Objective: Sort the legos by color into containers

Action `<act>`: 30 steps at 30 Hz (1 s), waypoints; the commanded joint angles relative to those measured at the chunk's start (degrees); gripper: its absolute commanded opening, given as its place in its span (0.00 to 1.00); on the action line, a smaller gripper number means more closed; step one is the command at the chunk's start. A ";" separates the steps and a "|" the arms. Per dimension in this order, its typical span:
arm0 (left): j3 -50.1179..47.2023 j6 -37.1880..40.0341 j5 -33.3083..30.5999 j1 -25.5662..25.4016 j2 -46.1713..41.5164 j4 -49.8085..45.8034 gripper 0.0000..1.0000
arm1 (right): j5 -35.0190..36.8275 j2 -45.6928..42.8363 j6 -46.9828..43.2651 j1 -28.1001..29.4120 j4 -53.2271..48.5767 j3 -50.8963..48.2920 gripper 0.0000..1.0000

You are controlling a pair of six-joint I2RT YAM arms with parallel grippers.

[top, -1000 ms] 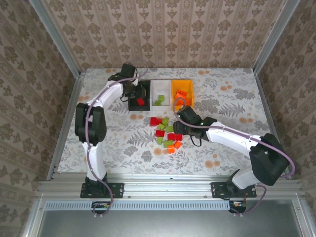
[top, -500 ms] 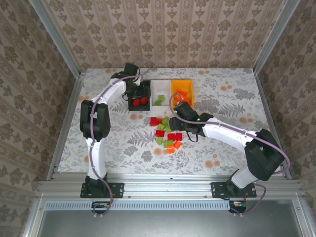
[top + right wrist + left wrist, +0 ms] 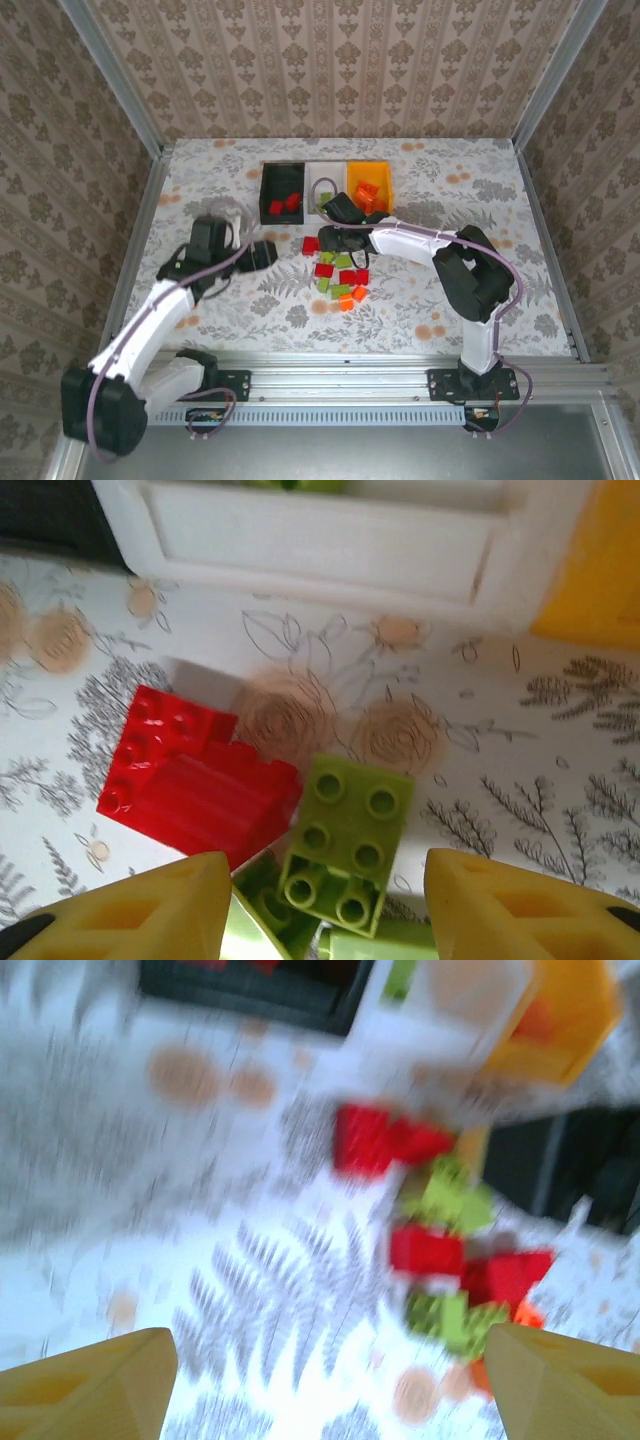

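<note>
right pincer (image 3: 326,890) spread, above green lego (image 3: 347,825)

walls (image 3: 330,60): beige damask wallpaper on three sides | table (image 3: 450,180): white cloth, grey fern and orange flower print | frame (image 3: 340,372): aluminium rails at near edge | light: even

Three bins (image 3: 325,178): one black, one white, one orange. Black bin (image 3: 280,180) has two red bricks (image 3: 293,201). Table pile: roughly four loose reds (image 3: 324,269), four green bricks (image 3: 340,290), two orange bricks (image 3: 346,303); clumped, count unsure.
</note>
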 commanded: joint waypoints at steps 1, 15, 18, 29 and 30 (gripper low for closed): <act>-5.13 -3.80 -1.40 0.38 -10.94 -3.14 0.85 | 2.33 2.83 -0.84 -0.14 -3.44 1.57 0.52; -3.79 -3.71 -0.42 0.76 -16.69 -8.26 0.90 | 2.71 -5.42 0.22 -0.03 0.51 -5.37 0.60; -4.72 -4.69 0.57 0.76 -16.75 -6.74 0.91 | 1.41 -6.52 -0.95 0.58 -0.97 -4.60 0.61; -8.39 -7.51 1.90 0.67 -19.83 -5.58 0.92 | -0.91 -1.52 -4.21 4.54 -2.85 -2.12 0.59; -8.53 -7.55 2.00 0.68 -20.17 -5.80 0.92 | -0.86 -0.65 -4.22 4.62 -3.27 -1.59 0.59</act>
